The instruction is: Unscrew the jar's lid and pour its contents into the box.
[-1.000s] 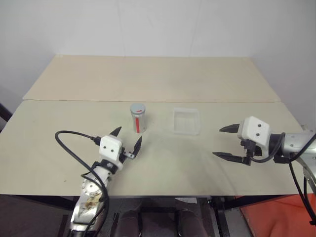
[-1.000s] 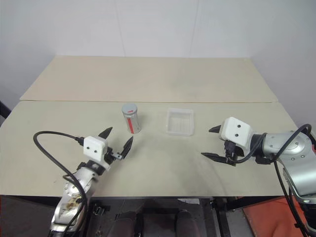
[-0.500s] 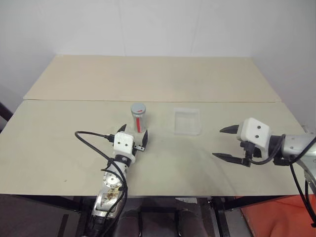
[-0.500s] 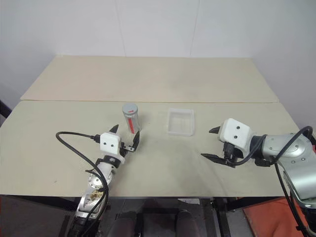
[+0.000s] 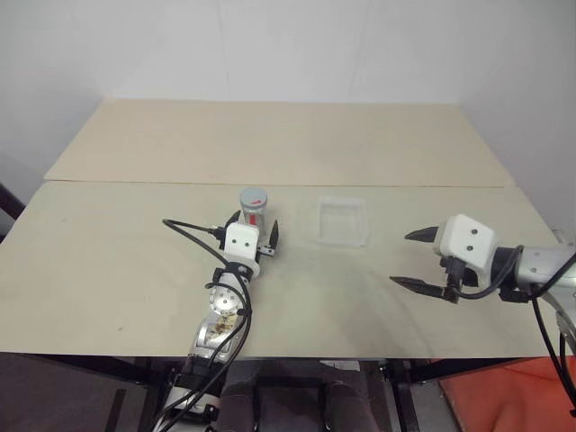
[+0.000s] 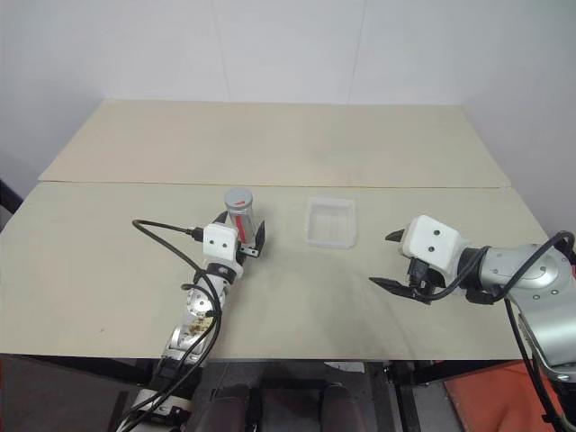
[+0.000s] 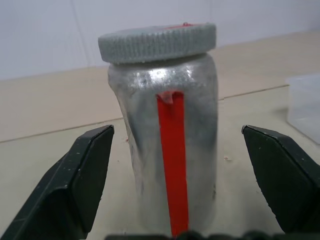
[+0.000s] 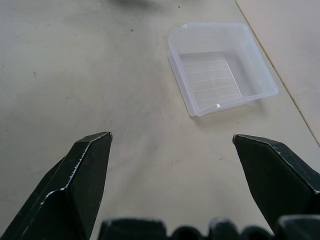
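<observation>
On the worktop [image 5: 108, 261], the left hand [image 5: 255, 232] has just advanced from seven o'clock; its wide fingers now flank the capped jar [image 7: 167, 150], ready to grip. The box [image 5: 342, 220] sits at three o'clock. The right hand [image 5: 416, 259] waits wide, empty.

Your left gripper [image 5: 256, 228] has two pointed black fingers on a white boxy housing with two dark screw holes, a black cable looping behind. Your right gripper [image 5: 418, 260] matches it, on a silver-grey arm.
</observation>
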Controlling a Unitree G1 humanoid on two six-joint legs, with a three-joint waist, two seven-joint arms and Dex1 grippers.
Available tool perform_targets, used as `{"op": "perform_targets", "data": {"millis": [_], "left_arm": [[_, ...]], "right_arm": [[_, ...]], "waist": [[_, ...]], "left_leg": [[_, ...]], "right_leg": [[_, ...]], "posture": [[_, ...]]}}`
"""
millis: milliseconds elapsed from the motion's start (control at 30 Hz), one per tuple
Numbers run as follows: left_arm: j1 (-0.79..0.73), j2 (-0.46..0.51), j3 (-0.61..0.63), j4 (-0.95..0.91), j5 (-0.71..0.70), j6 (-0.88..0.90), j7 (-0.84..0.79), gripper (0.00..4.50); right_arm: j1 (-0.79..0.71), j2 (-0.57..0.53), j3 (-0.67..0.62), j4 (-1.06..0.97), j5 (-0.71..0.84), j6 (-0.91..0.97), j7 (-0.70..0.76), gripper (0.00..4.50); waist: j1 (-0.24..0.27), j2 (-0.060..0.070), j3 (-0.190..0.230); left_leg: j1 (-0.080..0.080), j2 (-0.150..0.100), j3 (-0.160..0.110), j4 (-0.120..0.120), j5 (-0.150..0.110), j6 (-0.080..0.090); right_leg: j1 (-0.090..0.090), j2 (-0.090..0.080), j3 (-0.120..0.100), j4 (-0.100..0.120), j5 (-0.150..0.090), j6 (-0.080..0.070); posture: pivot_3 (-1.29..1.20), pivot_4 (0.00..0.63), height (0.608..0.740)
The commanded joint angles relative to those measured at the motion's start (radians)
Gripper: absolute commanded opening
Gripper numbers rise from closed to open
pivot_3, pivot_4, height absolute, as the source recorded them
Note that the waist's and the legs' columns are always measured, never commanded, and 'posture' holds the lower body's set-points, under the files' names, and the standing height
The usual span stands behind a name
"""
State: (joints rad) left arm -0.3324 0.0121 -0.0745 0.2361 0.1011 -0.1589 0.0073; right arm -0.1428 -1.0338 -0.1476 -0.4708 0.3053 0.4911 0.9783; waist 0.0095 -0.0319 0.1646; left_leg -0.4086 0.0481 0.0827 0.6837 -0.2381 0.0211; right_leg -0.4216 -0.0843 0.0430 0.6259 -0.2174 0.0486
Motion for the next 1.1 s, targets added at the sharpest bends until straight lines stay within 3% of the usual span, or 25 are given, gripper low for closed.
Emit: {"op": "perform_targets", "data": {"millis": [33,567,667,867,1100], "left_arm": [[-0.045,0.000,0.007,0.033,0.025,-0.064,0.037,4.45],[-0.059,-0.022,0.009,0.081,0.008,-0.086,0.037,4.45],[-0.060,-0.027,0.013,0.088,0.002,-0.087,0.035,3.93],[-0.069,-0.035,0.023,0.106,-0.015,-0.083,0.027,1.94],[-0.084,-0.019,0.035,0.109,-0.040,-0.113,-0.001,1.89]], "right_arm": [[0.002,-0.011,-0.050,-0.030,0.001,0.002,-0.015,4.50],[0.003,-0.006,-0.047,-0.034,-0.010,0.007,-0.037,4.50],[-0.001,-0.006,-0.045,-0.034,-0.012,0.007,-0.040,4.50],[-0.003,-0.008,-0.048,-0.031,-0.013,0.009,-0.041,4.50],[-0.010,-0.006,-0.044,-0.037,-0.013,0.013,-0.047,4.50]], "waist": [[0.000,0.000,0.000],[0.001,0.000,0.000],[0.001,0.000,0.000],[0.001,0.000,0.000],[0.001,0.000,0.000]], "left_leg": [[0.000,0.000,0.000,0.000,0.000,0.000],[0.000,0.000,0.000,0.000,0.000,0.000],[0.000,0.000,0.000,0.000,0.000,0.000],[0.000,0.000,0.000,0.000,0.000,0.000],[0.000,0.000,0.000,0.000,0.000,0.000]], "right_leg": [[0.000,0.000,0.000,0.000,0.000,0.000],[0.000,0.000,0.000,0.000,0.000,0.000],[0.000,0.000,0.000,0.000,0.000,0.000],[0.000,0.000,0.000,0.000,0.000,0.000],[0.000,0.000,0.000,0.000,0.000,0.000]], "posture": [[0.00,0.150,0.740],[0.00,0.150,0.740],[0.00,0.150,0.740],[0.00,0.150,0.740],[0.00,0.150,0.740]]}}
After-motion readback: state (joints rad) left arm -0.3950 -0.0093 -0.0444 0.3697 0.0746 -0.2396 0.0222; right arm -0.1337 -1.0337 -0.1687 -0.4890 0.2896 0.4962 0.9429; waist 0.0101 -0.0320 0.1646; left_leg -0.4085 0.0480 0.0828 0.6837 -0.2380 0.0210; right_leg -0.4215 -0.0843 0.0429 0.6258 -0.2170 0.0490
